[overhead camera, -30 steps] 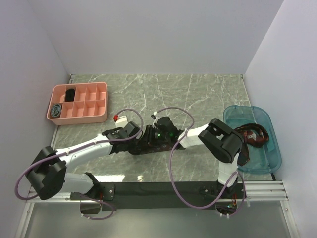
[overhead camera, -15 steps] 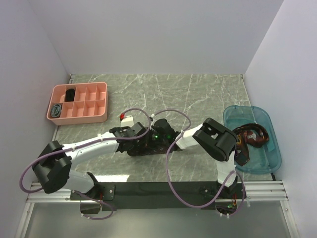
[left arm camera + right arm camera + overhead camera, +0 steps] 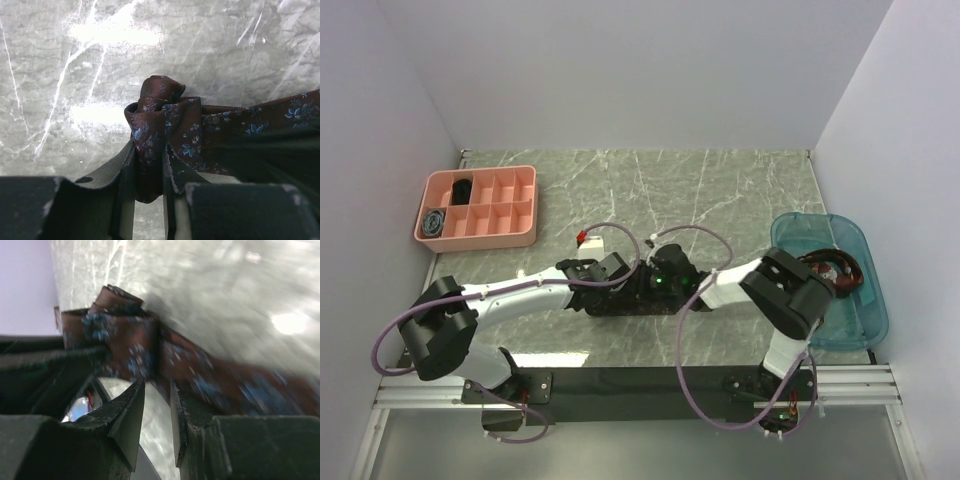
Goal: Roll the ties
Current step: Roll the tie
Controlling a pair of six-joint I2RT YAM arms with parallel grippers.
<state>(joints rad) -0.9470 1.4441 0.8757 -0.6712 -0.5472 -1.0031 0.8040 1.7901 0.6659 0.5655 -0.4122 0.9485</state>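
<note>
The left gripper [image 3: 149, 167] is clamped on the folded head of the maroon floral tie [image 3: 165, 120], anchoring the core of the coil. The right gripper [image 3: 156, 390], its jaws a narrow slit with nothing clearly between them, sits at the trailing strip, probably to feed the next wrap. The tie lies mid-table [image 3: 720, 190], toward the near edge. Over the last second both wrists have drifted right.

A maroon tie [image 3: 167, 117] with small blue flowers lies on the counter [image 3: 720, 190] midway along its near edge. One end is bunched into a loose, partial roll, pinched in the left end effector [image 3: 150, 160], and the rest trails flat. A black coil [image 3: 463, 189] and a grey-blue coil [image 3: 434, 221] sit near the far left corner. Another patterned tie [image 3: 832, 272] lies crumpled at the right edge.
</note>
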